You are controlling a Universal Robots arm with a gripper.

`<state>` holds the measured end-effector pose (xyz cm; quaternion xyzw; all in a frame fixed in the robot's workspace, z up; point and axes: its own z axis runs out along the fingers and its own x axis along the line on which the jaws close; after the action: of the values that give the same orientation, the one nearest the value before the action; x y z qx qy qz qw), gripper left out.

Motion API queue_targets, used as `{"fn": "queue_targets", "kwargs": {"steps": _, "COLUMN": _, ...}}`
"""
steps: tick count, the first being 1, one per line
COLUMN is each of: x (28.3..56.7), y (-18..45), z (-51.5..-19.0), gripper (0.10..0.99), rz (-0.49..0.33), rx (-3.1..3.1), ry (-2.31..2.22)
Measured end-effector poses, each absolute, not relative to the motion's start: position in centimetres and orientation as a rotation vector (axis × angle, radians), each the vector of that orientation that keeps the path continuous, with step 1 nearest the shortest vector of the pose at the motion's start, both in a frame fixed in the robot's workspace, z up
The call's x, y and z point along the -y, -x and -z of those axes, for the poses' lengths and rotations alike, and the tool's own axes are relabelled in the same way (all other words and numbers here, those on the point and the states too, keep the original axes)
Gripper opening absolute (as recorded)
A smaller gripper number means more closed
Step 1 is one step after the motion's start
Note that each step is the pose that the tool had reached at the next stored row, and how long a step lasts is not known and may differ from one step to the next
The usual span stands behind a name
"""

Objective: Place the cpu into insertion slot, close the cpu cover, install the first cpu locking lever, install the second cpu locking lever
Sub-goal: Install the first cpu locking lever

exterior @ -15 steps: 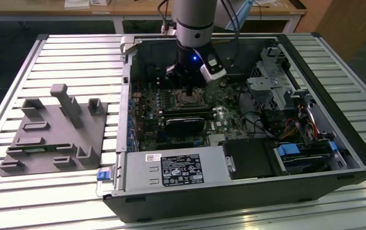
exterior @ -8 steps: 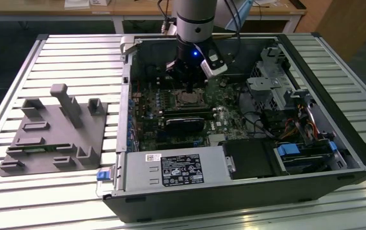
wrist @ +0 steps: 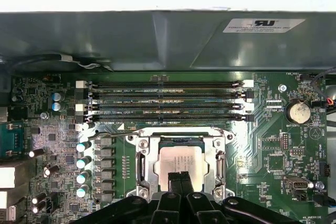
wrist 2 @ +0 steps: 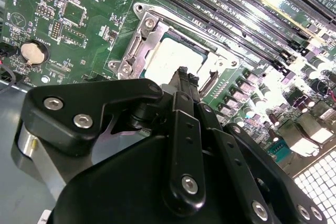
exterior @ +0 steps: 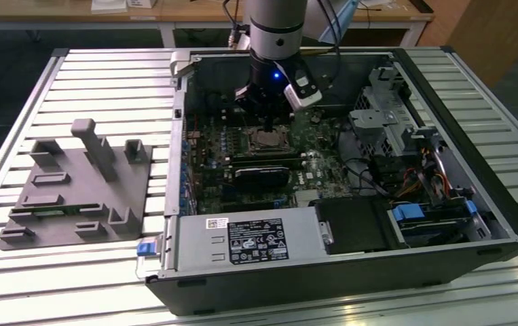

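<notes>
The arm [exterior: 275,30] stands upright above the cpu [wrist: 180,158], its jaws pinched together, gripping nothing.

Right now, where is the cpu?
In the first wrist view the cpu sits in the insertion slot, framed by the cpu cover, beside the memory slots, under the gripper.

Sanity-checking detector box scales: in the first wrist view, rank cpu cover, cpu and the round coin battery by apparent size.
1. cpu cover: largest, frames the cpu.
2. cpu: one edge hidden behind the hand.
3. coin battery: smallest.
All sit on one board, so nearness hardly skews this.
</notes>
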<state>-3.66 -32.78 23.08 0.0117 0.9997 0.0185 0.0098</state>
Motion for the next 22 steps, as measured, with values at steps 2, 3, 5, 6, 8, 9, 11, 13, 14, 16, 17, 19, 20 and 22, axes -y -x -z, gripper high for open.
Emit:
{"fn": "queue_targets", "kwargs": {"steps": 2, "x": 32.8, "y": 3.7, "z": -23.1, "gripper": 0.106, "rz": -0.058, "rx": -3.121, "ry": -0.036}}
{"fn": "queue_targets", "kwargs": {"steps": 3, "x": 32.8, "y": 3.7, "z": -23.1, "gripper": 0.106, "rz": -0.058, "rx": -3.121, "ry": -0.036}}
{"fn": "queue_targets", "kwargs": {"steps": 5, "x": 32.8, "y": 3.7, "z": -23.1, "gripper": 0.106, "rz": -0.058, "rx": -3.121, "ry": -0.036}}
{"fn": "queue_targets", "kwargs": {"steps": 6, "x": 32.8, "y": 3.8, "z": -23.1, "gripper": 0.106, "rz": -0.058, "rx": -3.121, "ry": -0.036}}
{"fn": "queue_targets", "kwargs": {"steps": 8, "x": 32.8, "y": 4.1, "z": -23.1, "gripper": 0.106, "rz": -0.058, "rx": -3.121, "ry": -0.036}}
{"fn": "queue_targets", "kwargs": {"steps": 9, "x": 32.8, "y": 4.3, "z": -23.1, "gripper": 0.106, "rz": -0.058, "rx": -3.121, "ry": -0.036}}
{"fn": "queue_targets", "kwargs": {"steps": 11, "x": 32.8, "y": 4.9, "z": -23.1, "gripper": 0.106, "rz": -0.058, "rx": -3.121, "ry": -0.036}}
{"fn": "queue_targets", "kwargs": {"steps": 13, "x": 32.8, "y": 5.3, "z": -23.1, "gripper": 0.106, "rz": -0.058, "rx": -3.120, "ry": -0.036}}
{"fn": "queue_targets", "kwargs": {"steps": 14, "x": 32.8, "y": 5.6, "z": -23.1, "gripper": 0.106, "rz": -0.059, "rx": -3.119, "ry": -0.036}}
{"fn": "queue_targets", "kwargs": {"steps": 16, "x": 32.8, "y": 5.9, "z": -23.1, "gripper": 0.106, "rz": -0.059, "rx": -3.119, "ry": -0.036}}
{"fn": "queue_targets", "kwargs": {"steps": 17, "x": 32.8, "y": 6.1, "z": -23.1, "gripper": 0.106, "rz": -0.059, "rx": -3.118, "ry": -0.036}}
{"fn": "queue_targets", "kwargs": {"steps": 19, "x": 32.8, "y": 6.3, "z": -23.1, "gripper": 0.106, "rz": -0.059, "rx": -3.117, "ry": -0.036}}
{"fn": "queue_targets", "kwargs": {"steps": 20, "x": 32.8, "y": 6.4, "z": -23.1, "gripper": 0.106, "rz": -0.059, "rx": -3.117, "ry": -0.036}}
{"fn": "queue_targets", "kwargs": {"steps": 22, "x": 32.8, "y": 6.4, "z": -23.3, "gripper": 0.106, "rz": -0.059, "rx": -3.116, "ry": -0.036}}
